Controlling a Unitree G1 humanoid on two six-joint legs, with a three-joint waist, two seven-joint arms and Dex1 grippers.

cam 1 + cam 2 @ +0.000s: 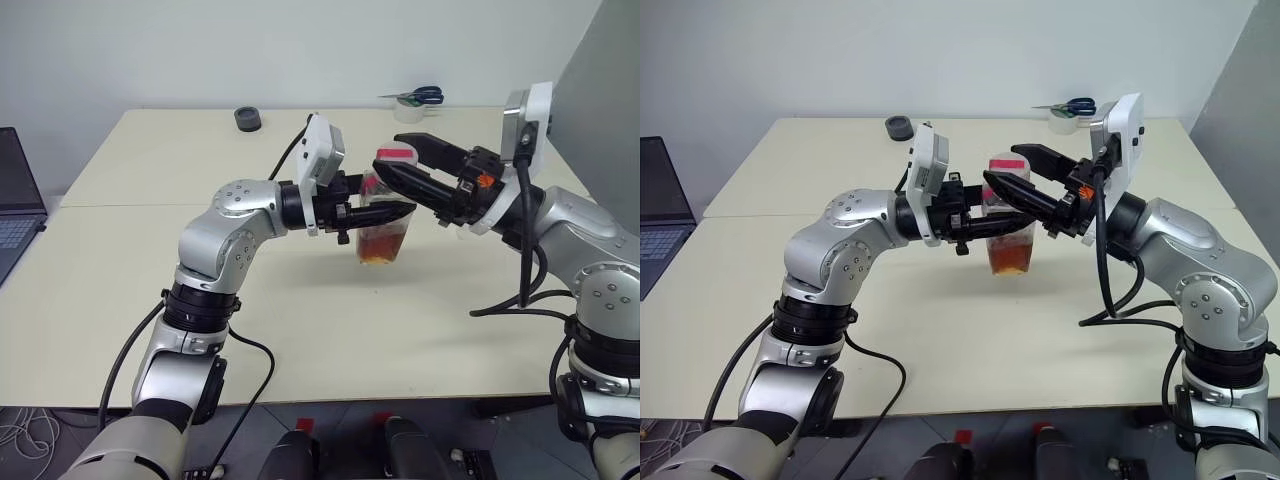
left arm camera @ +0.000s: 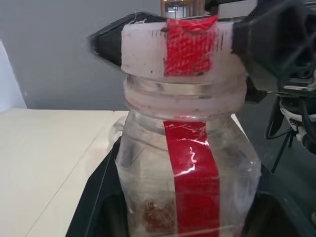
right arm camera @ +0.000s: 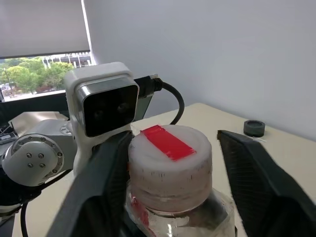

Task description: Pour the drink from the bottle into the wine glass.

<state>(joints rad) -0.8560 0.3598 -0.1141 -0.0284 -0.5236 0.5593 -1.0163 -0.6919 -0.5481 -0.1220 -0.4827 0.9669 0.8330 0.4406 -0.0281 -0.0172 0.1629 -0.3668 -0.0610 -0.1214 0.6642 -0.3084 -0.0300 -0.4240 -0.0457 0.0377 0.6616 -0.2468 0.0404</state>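
Observation:
The bottle (image 2: 148, 163) is clear, with a red label strip and a white cap (image 3: 170, 163) marked red. It is held upright over the middle of the table (image 1: 130, 280). Its base is clear of the tabletop. The amber drink (image 1: 378, 248) lies in its bottom. My left gripper (image 1: 400, 213) reaches in level from the left and is shut on the bottle's body. My right gripper (image 3: 173, 134) comes from the right and straddles the cap. One finger (image 3: 106, 168) touches the cap and a narrow gap shows at the other finger (image 3: 247, 173). The wine glass is out of view.
A laptop (image 1: 15, 200) sits on a side table at the far left. A small black round object (image 1: 248, 119) lies at the table's back edge. Blue-handled scissors (image 1: 420, 96) rest on a white object at the back right. A grey panel (image 1: 610, 90) stands to the right.

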